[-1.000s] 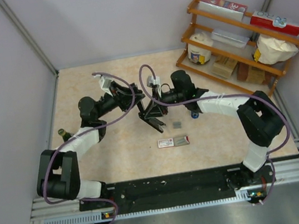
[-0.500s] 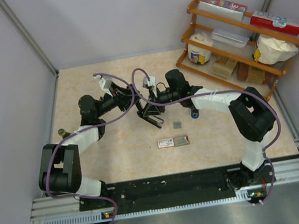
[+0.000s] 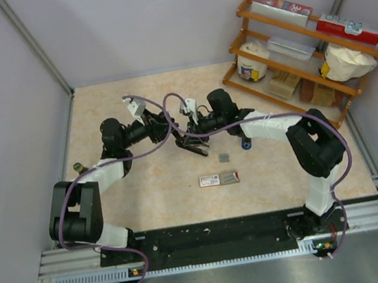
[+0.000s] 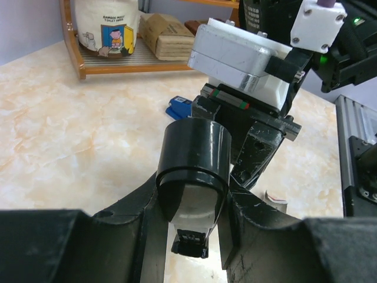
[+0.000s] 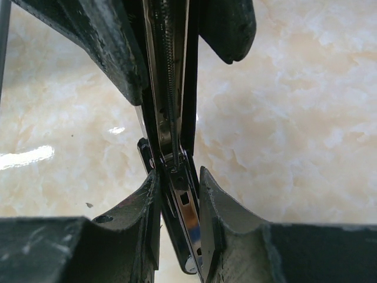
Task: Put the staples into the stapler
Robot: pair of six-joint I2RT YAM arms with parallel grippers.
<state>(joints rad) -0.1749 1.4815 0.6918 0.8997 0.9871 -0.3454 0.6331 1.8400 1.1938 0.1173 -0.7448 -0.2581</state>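
Observation:
The black stapler [image 3: 193, 143] is held over the table's middle, between both grippers. My left gripper [image 3: 170, 127] is shut on its rounded black end; in the left wrist view the fingers [image 4: 147, 206] clamp that end [image 4: 193, 159]. My right gripper [image 3: 193, 128] is shut on the stapler's metal magazine [image 5: 184, 203], with its spring rail [image 5: 168, 88] running away from the camera. A short grey strip of staples [image 3: 224, 157] lies on the table just right of the stapler. The white box with red print [image 3: 219, 179] lies nearer the arms.
A wooden shelf rack [image 3: 303, 46] with boxes, tubs and bags stands at the back right. A small blue object [image 3: 246, 144] lies beside the right arm and shows in the left wrist view [image 4: 178, 109]. A small dark bottle [image 3: 78, 169] stands by the left arm.
Both grippers kept hold of the stapler and moved a little down toward the table. The stapler now lies flatter and more folded than a second ago.

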